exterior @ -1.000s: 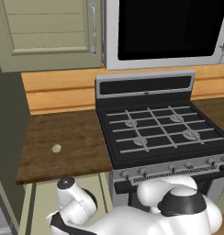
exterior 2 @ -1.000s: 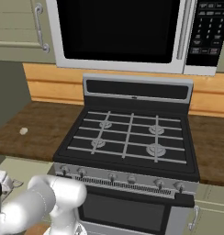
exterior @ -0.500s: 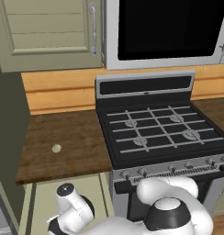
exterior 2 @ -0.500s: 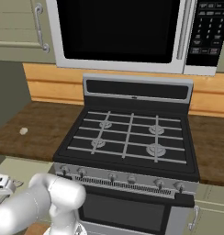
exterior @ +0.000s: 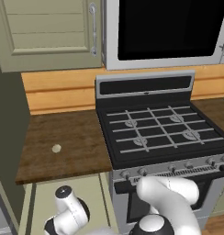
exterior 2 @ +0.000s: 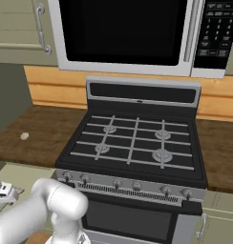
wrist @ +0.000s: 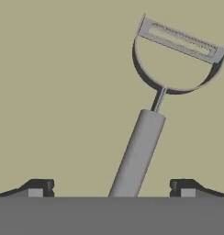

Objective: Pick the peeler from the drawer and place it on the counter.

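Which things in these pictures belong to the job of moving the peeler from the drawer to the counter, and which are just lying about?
Belong to the job:
peeler, lying on the drawer floor
drawer
counter
gripper, open, fingertips either side of the peeler handle

Just lying about:
small beige disc on the counter
stove
microwave
cabinet door

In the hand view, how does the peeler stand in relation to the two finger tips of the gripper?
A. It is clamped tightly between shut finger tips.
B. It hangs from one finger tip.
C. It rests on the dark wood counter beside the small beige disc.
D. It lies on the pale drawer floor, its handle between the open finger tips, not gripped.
D: the peeler lies flat on the drawer floor, and the gripper stands open, finger tips wide apart on either side of the handle.
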Available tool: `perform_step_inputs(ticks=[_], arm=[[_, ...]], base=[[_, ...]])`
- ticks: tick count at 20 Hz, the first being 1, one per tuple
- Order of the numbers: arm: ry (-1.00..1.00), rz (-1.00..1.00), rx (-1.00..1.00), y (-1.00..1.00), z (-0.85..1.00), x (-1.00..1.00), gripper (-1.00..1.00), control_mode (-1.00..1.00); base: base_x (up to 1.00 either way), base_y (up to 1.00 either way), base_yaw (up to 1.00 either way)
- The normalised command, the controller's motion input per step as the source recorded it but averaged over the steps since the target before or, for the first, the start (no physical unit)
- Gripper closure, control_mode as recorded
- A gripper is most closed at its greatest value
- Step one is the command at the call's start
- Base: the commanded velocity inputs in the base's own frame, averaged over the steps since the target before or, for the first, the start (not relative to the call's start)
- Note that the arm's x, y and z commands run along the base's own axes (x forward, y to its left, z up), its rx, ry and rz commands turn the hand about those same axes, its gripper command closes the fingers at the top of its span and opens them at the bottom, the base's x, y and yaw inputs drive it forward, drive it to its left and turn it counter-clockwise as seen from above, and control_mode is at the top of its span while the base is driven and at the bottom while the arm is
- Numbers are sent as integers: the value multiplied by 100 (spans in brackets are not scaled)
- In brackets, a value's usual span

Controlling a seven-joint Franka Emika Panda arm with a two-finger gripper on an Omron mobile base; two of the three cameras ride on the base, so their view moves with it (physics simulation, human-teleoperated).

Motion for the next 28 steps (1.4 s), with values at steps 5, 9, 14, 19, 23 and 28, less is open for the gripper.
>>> perform_step_inputs(ticks=[5,9,14,19,23,28], arm=[[-1,0,0,16,-33,21,-100,-100],[0,0,0,12,-39,14,-100,-100],[-1,-1,0,0,-70,-54,100,-100],[-7,0,0,0,-34,-91,100,-100],[-16,0,1,2,62,-50,100,-100],[-12,0,0,0,100,-27,100,-100]], base=[[0,0,0],[0,0,0],[0,0,0],[0,0,0],[0,0,0],[0,0,0]])
